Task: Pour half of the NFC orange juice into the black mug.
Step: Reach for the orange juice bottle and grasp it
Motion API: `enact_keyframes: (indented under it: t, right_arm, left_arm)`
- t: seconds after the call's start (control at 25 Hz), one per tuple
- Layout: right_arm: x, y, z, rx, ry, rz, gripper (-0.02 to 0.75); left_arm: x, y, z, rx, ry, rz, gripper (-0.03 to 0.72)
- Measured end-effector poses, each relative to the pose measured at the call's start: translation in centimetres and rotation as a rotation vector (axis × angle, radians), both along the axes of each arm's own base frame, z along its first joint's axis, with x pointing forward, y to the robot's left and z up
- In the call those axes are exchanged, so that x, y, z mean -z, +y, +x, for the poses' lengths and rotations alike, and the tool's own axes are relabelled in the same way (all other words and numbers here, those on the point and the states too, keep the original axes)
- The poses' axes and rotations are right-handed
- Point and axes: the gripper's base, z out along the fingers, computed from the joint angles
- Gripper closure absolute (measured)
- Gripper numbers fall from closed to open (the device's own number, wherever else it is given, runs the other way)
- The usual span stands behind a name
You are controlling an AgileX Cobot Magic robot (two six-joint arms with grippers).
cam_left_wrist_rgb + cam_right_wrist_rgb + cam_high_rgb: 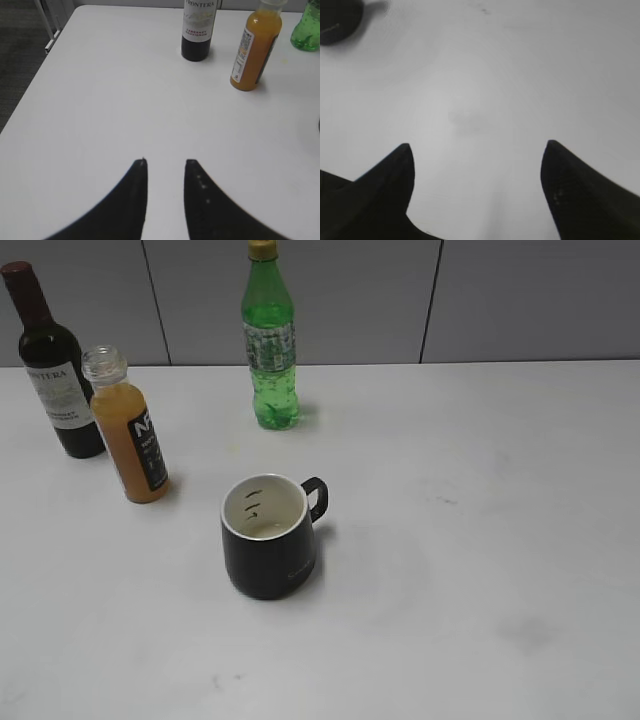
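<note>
The NFC orange juice bottle (130, 435) stands uncapped at the left of the white table, full of orange liquid, and also shows in the left wrist view (256, 47). The black mug (271, 536) with white interior stands upright in the middle, handle to the right; its edge shows blurred at the top left of the right wrist view (337, 20). Neither gripper shows in the exterior view. My left gripper (165, 162) is open with a narrow gap, empty, over bare table well short of the juice. My right gripper (477, 147) is wide open and empty over bare table.
A dark wine bottle (52, 365) stands just behind and left of the juice, also in the left wrist view (198, 30). A green soda bottle (270, 340) stands at the back centre. The table's left edge (35, 65) drops to dark floor.
</note>
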Motion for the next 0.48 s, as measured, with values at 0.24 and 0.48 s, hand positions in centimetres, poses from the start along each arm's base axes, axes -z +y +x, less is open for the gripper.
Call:
enact_keyframes:
  t: [0.24,0.48]
  right_arm:
    - [-1.8,-2.7,-4.8,0.190,-0.153,0.010,0.143]
    - [-1.1,-3.2,-8.7,0.242,-0.365,0.007,0.143]
  left_arm:
    - [0.0,0.0,0.0,0.000,0.000,0.000,0.487]
    - [0.0,0.0,0.0,0.000,0.000,0.000,0.487]
